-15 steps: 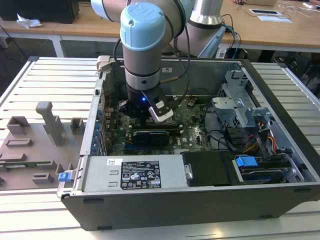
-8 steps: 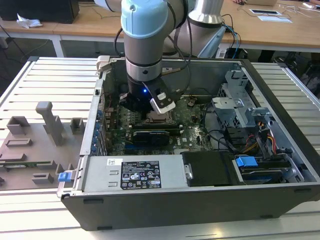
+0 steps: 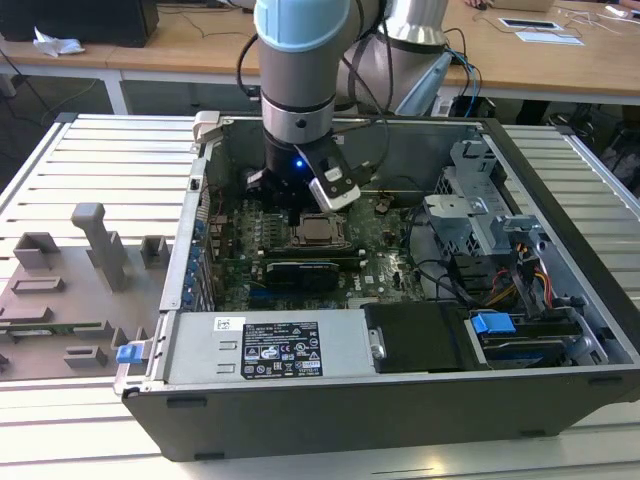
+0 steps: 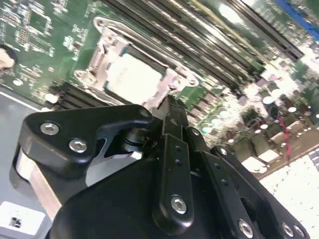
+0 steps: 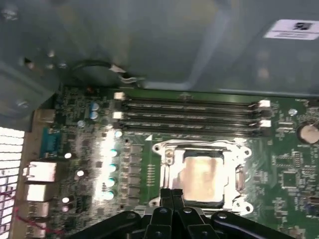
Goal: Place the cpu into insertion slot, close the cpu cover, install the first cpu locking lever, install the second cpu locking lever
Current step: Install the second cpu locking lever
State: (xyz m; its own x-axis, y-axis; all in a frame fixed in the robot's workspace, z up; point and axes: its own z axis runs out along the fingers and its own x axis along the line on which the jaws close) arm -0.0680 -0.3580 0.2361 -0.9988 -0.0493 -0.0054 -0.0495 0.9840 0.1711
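The gripper (image 5: pixel 172 195) is hovering right at the edge of the insertion slot (image 5: pixel 164 155), its fingers (image 4: pixel 172 117) pressed together and carrying nothing. The cpu (image 5: pixel 202 175) is sitting flat in that socket, just beyond the fingertips, and the cpu cover (image 5: pixel 238 174) is lying down around it, silvery frame ringing the chip. In the exterior view the arm is reaching down into the open computer case (image 3: pixel 560 390).

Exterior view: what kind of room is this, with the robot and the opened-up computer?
Probably a lab or workshop. The open computer case lies on a slatted metal table, the robot arm reaches into it, and wooden desks with cables stand behind.
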